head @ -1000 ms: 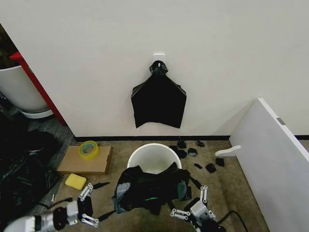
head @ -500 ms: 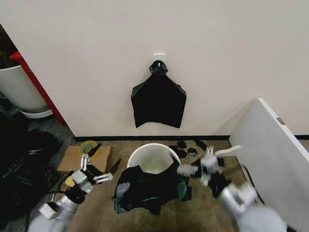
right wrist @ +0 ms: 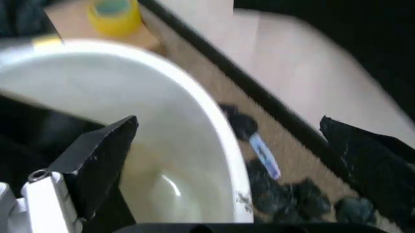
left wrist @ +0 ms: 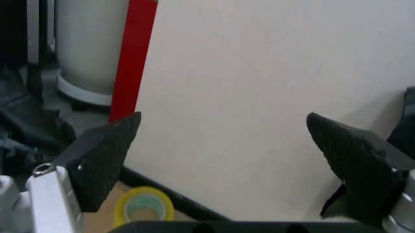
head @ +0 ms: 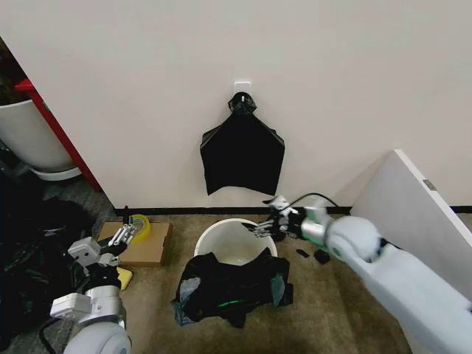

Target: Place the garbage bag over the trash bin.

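Your right claw (head: 265, 223) hovers released and empty over the far rim of the trash bin (head: 212, 241), your left claw (head: 124, 234) idles spread by the cardboard, and the garbage bag (head: 230, 289) only slumps against the bin's near side, mouth unlined.

Even, soft indoor light, no glare. Wall (head: 354, 81) bright; floor corner at far left dim. Right wrist view motion-blurred, trash bin (right wrist: 194, 126) rim smeared. Left wrist view sharper, wall flat, near fingers (left wrist: 104, 155) soft.
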`<state>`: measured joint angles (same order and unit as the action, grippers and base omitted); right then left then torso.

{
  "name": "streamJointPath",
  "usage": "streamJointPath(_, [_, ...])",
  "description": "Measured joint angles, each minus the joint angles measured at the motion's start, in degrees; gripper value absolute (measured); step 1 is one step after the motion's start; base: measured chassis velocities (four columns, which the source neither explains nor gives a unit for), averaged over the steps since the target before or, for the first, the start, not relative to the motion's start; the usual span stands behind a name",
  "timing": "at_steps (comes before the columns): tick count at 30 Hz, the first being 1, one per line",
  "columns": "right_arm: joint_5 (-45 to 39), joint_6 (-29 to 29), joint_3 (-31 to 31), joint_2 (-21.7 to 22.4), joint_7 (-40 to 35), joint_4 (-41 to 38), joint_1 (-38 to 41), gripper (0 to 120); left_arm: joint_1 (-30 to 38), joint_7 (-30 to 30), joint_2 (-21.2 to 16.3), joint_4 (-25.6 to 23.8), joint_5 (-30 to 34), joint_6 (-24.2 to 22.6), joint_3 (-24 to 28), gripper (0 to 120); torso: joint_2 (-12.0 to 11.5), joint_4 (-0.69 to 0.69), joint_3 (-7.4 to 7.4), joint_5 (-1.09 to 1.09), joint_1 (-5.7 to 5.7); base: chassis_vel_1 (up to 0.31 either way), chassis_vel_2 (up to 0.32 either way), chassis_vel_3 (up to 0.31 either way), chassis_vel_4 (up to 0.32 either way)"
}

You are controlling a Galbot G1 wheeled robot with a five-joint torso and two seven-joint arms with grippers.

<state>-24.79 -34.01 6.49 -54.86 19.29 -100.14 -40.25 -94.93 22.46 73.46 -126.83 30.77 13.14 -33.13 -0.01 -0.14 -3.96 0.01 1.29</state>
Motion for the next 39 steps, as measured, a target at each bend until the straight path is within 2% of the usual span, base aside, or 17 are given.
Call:
streamJointPath(2, [1.2,-0.3,0.2,-0.7,0.4,1.0,0.1,100,-0.2,0.0,0.1,0.0,0.1,0.0,0.0,100,0.0,0.00,0.00,0.01,0.00,0.000,0.000,0.000,0.000])
streamJointPath(5, [4.3,-1.0,0.7,-2.1,1.6,3.1,0.1,88,-0.7,0.3,-0.1,-0.8,0.2,-0.3,-0.2,100,0.0,0.00,0.01,0.01,0.00,0.000,0.000,0.000,0.000])
streamJointPath(6, [4.8,-1.0,0.8,-2.2,1.8,3.3,0.1,88,-0.8,0.4,-0.1,-0.9,0.2,-0.3,-0.2,100,0.0,0.00,0.01,0.00,0.00,0.000,0.000,0.000,0.000])
streamJointPath(15, [6.1,-1.2,1.0,-2.6,1.7,4.0,-0.9,52,0.1,1.9,-0.5,1.6,-1.4,-0.2,0.0,100,0.0,-0.01,0.01,0.00,-0.01,0.000,0.000,0.000,0.000])
streamJointPath(17, [6.0,-1.4,1.0,-2.6,1.3,3.9,-1.1,49,0.2,2.0,-0.6,1.8,-1.5,-0.2,0.1,100,0.0,0.00,0.02,-0.01,-0.01,0.000,0.000,0.000,0.000])
streamJointPath(21, [4.0,-3.2,0.7,-2.3,-2.1,2.7,-2.3,30,0.7,2.5,-1.1,2.3,-1.5,-0.1,0.1,100,0.0,-0.01,0.02,0.00,-0.01,0.000,0.000,0.000,0.000])
streamJointPath(23, [2.8,-3.9,0.7,-2.3,-3.6,2.2,-2.7,26,0.8,2.7,-1.1,2.5,-1.5,-0.1,0.1,100,0.0,0.00,0.02,0.00,-0.01,0.000,0.000,0.000,0.000])
streamJointPath(24, [0.3,-5.6,0.6,-2.2,-6.5,1.1,-3.3,19,1.0,3.0,-1.2,2.8,-1.5,-0.1,0.0,100,0.0,0.00,0.02,0.00,-0.01,0.000,0.000,0.000,0.000])
streamJointPath(25, [0.3,-5.6,0.6,-2.2,-6.5,1.1,-3.3,19,1.0,3.0,-1.2,2.8,-1.5,-0.1,0.0,100,0.0,0.00,0.02,0.00,-0.01,0.000,0.000,0.000,0.000])
streamJointPath(28, [-6.8,-7.8,1.0,-1.3,-16.6,-2.1,-5.2,8,1.2,3.4,-1.3,3.0,-1.5,-0.1,0.0,100,0.0,0.00,0.02,-0.01,-0.01,0.000,0.000,0.000,0.000])
streamJointPath(32, [-19.7,-8.1,1.9,0.6,-36.6,-9.0,-9.7,1,1.6,3.8,-1.7,3.1,-1.5,-0.1,0.1,100,0.0,0.01,0.02,0.02,-0.01,0.000,0.000,0.000,0.000])
streamJointPath(33, [-19.7,-8.1,1.9,0.6,-36.6,-9.0,-9.7,1,1.6,3.8,-1.7,3.1,-1.5,-0.1,0.1,100,0.0,0.01,0.02,0.02,-0.01,0.000,0.000,0.000,0.000])
streamJointPath(36, [-31.2,-5.7,1.9,0.8,-54.3,-14.4,-13.7,1,1.8,4.0,-1.8,3.2,-1.5,-0.1,0.2,100,0.0,0.01,0.02,0.01,-0.01,0.000,0.000,0.000,0.000])
streamJointPath(37, [-35.8,-3.5,1.8,0.5,-62.1,-16.8,-15.6,0,2.0,4.2,-1.9,3.3,-1.5,-0.1,0.2,100,0.0,0.01,0.02,0.02,-0.01,0.000,0.000,0.000,0.000])
streamJointPath(39, [-40.5,1.2,1.2,0.0,-71.4,-20.0,-18.7,0,2.2,4.3,-2.0,3.4,-1.5,-0.1,0.3,100,0.0,0.00,0.01,0.00,-0.01,0.000,0.000,0.000,0.000])
